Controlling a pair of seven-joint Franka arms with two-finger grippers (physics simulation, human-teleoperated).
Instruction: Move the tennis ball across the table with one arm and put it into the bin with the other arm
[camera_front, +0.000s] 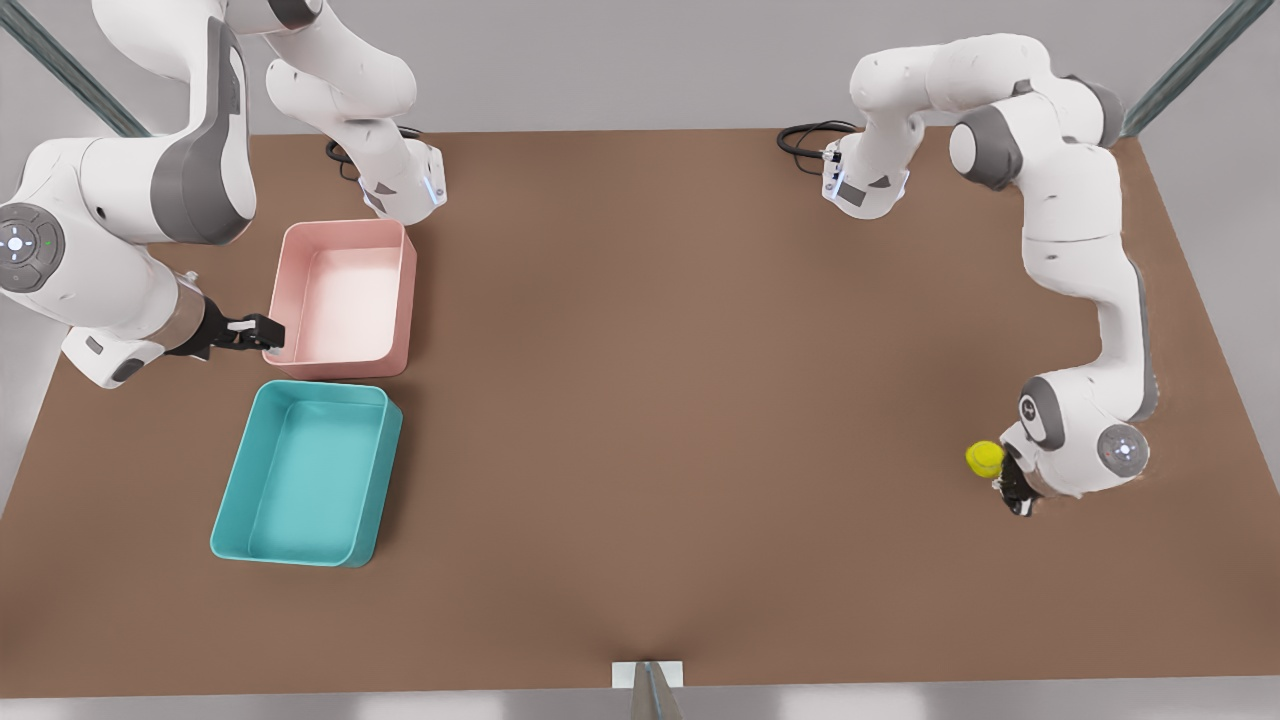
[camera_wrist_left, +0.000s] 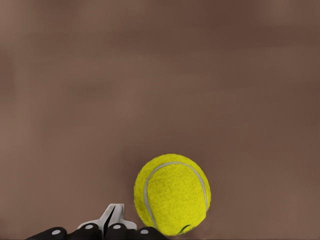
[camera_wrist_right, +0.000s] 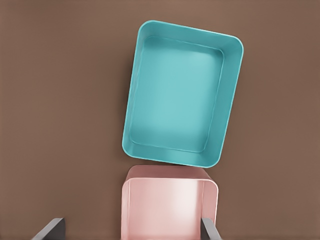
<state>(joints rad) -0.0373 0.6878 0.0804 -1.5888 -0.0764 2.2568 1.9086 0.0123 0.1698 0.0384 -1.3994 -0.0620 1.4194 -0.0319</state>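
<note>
Left gripper (camera_front: 1015, 497) sat low on the tabletop (camera_front: 680, 400), fingers pressed together and holding nothing. The ball (camera_front: 985, 458) rested on the tabletop just beside its fingertips; whether they touched, I could not tell. Right gripper (camera_front: 262, 333) hung over the pink tray's (camera_front: 345, 298) edge, fingers apart, empty. The bin (camera_front: 308, 473) lay just beyond the tray from it, well apart from the ball.

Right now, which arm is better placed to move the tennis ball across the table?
The left. The left gripper, fingers together, sits right beside the tennis ball. The right gripper waits open, far off by the pink tray and bin.
</note>
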